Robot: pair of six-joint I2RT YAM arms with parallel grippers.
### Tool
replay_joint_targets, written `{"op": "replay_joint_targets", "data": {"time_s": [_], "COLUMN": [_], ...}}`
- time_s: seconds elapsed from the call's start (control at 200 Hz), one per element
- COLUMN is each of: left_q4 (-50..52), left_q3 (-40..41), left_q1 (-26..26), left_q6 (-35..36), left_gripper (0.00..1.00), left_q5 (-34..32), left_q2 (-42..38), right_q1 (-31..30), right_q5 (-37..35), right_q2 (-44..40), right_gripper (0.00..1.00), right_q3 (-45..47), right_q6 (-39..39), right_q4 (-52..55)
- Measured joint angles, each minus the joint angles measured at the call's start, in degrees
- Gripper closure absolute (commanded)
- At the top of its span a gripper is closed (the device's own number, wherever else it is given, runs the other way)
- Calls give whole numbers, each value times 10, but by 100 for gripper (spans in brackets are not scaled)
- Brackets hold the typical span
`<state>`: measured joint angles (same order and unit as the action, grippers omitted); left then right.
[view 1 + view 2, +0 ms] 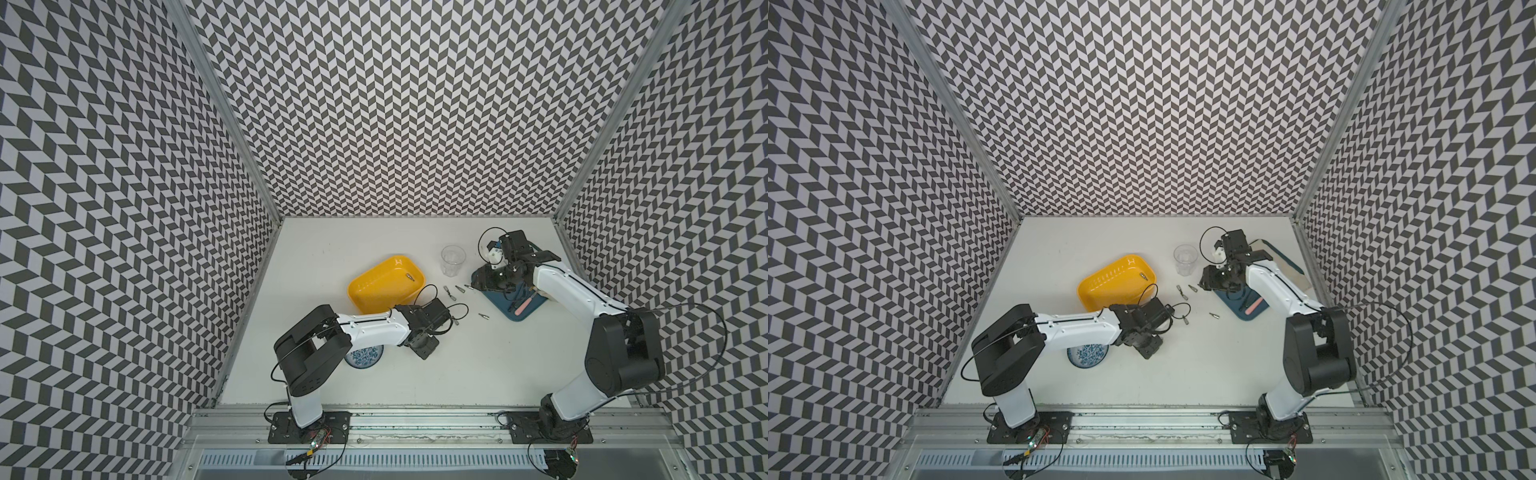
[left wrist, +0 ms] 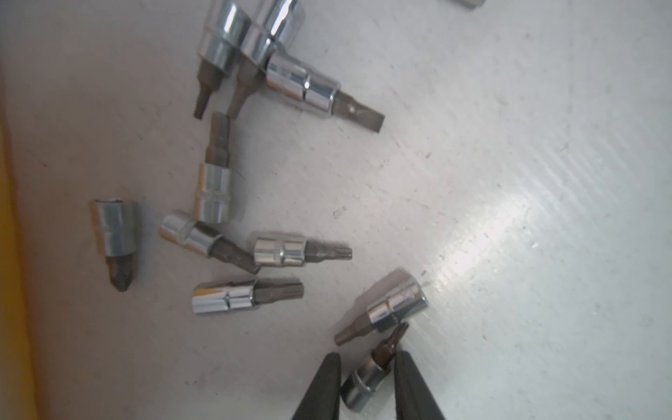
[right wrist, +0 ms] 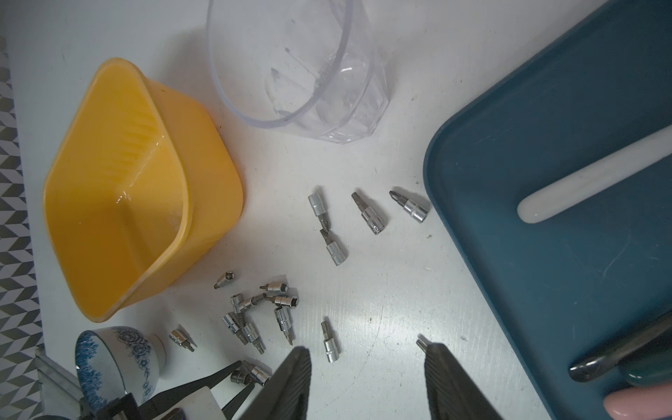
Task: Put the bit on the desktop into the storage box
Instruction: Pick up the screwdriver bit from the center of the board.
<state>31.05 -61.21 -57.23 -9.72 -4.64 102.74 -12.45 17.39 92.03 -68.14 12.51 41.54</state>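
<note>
The yellow storage box (image 1: 374,291) (image 3: 120,203) stands on the white desktop (image 1: 457,374), with one bit (image 1: 409,275) inside it. Several chrome bits (image 2: 214,192) (image 3: 283,302) lie loose on the desktop beside the box. My left gripper (image 2: 367,358) is low over this cluster, closing on a bit (image 2: 363,382) that lies on the desktop; another bit (image 2: 389,309) almost touches its tip. The wrist hides those fingers in both top views. My right gripper (image 3: 368,349) (image 1: 484,282) hovers open by the tray's corner with nothing between its fingers.
A clear plastic cup (image 1: 452,259) (image 3: 298,72) stands behind the bits. A dark-blue tray (image 1: 513,307) (image 3: 545,236) with a pale tool lies at the right. A blue-and-white bowl (image 1: 365,357) (image 3: 116,360) sits under my left arm. Patterned walls enclose three sides.
</note>
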Motion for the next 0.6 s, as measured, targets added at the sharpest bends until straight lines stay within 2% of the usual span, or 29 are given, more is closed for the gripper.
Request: {"op": "replay_joint_targets", "data": {"time_s": [0.301,0.451,0.601], "left_q4": [4,4,4], "left_q3": [-4,-5,-5], "left_q1": [0,0,1], "left_q6": [2,4,2], "left_gripper": [83,100,100], "left_q5": [4,11,22], "left_q2": [3,3,2], "right_q1": [-2,-10,-25], "right_q5": [0,-4,-16], "right_q2": [-11,-16,-17], "right_gripper": [45,44,43], "right_q3": [32,51,68], "right_q6": [0,3,7], "right_q4": [-1,-3,-3]}}
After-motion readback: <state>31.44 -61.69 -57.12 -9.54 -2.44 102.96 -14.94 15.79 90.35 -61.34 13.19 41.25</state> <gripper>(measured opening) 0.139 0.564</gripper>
